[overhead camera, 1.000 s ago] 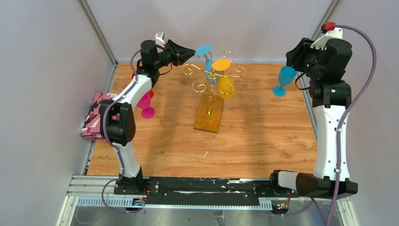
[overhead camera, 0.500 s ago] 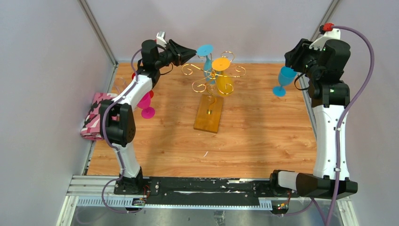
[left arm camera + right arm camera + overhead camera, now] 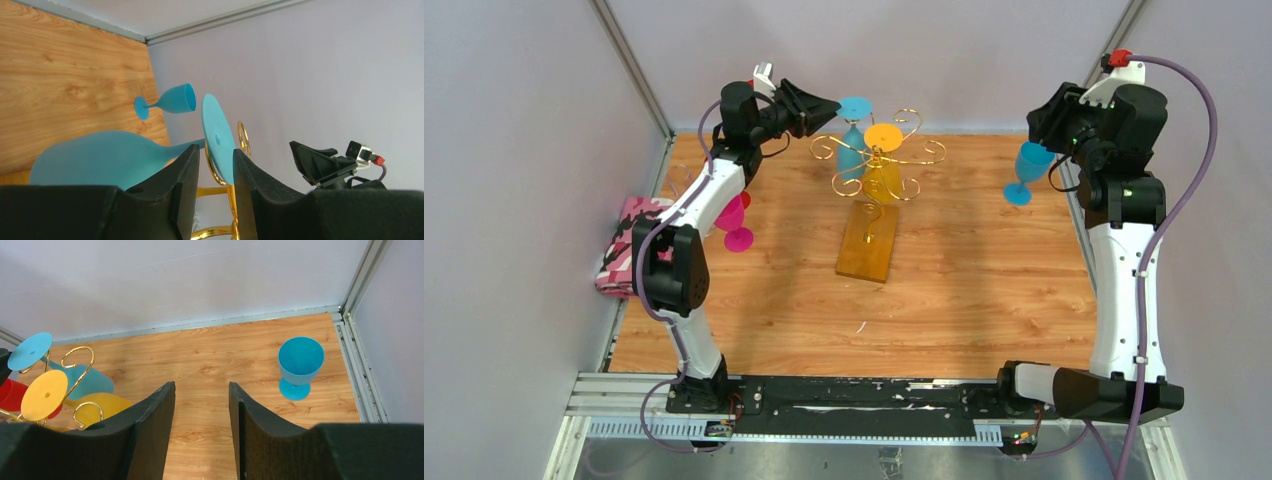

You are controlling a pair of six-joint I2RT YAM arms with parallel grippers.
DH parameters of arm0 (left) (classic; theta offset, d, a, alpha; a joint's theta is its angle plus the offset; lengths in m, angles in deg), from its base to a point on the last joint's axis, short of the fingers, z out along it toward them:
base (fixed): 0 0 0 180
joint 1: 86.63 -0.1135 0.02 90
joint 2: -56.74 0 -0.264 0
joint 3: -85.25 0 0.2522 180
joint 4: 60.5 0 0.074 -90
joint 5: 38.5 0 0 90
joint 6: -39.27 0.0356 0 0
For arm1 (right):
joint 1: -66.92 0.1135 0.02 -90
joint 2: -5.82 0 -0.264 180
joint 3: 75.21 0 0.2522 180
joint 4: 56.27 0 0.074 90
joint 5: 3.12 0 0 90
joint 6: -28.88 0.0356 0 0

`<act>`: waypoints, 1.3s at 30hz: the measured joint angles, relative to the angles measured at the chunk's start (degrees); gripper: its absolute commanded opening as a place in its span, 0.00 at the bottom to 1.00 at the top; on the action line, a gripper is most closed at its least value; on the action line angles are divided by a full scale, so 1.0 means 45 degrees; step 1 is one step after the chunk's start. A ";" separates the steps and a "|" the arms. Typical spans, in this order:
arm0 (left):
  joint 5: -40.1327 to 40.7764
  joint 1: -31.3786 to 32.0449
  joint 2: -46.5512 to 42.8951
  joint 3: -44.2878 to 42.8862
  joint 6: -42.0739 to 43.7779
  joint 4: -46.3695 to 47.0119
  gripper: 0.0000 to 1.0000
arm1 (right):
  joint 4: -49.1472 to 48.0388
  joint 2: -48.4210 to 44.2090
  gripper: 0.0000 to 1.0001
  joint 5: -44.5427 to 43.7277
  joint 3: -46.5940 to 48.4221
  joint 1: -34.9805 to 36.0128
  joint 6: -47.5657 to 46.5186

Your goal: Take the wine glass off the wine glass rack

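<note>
The wine glass rack [image 3: 902, 158] stands mid-table on its amber base [image 3: 868, 246]. Two glasses hang from it upside down, a blue wine glass [image 3: 851, 154] and a yellow one [image 3: 881, 180]. My left gripper [image 3: 834, 104] is up at the blue glass's foot [image 3: 218, 135]. Its jaws are open, and the foot's lower edge lies between the fingertips [image 3: 187, 167] against the right one. The stem and bowl [image 3: 100, 157] run off to the left. My right gripper [image 3: 202, 385] hangs open and empty high at the right.
A second blue glass [image 3: 1027, 170] stands upright at the back right, below the right gripper. A pink glass [image 3: 736, 228] and a red one [image 3: 10, 392] stand left of the rack. A pink patterned cloth [image 3: 624, 248] lies at the left edge. The gold scrolls [image 3: 243, 138] curl close behind the blue foot.
The left gripper has lifted slightly and its jaws have widened a little. The hanging blue and yellow glasses have swung left on the rack. The right arm is still.
</note>
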 measured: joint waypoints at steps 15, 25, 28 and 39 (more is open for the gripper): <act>-0.0019 0.0311 0.0000 -0.0763 -0.0102 -0.0112 0.32 | -0.0214 -0.0019 0.48 0.0092 -0.0151 0.0000 0.0000; -0.0194 0.0423 0.0000 -0.0646 -0.0151 -0.0151 0.26 | -0.0287 -0.0019 0.48 0.0136 -0.0189 0.0000 0.0000; -0.0223 0.0418 0.0015 -0.0549 -0.0151 -0.0160 0.25 | -0.0296 -0.0039 0.48 0.0141 -0.0228 0.0000 0.0000; -0.0301 0.0418 0.0078 -0.0520 -0.0146 -0.0155 0.27 | -0.0617 -0.0369 0.48 0.0262 -0.0583 0.0000 0.0010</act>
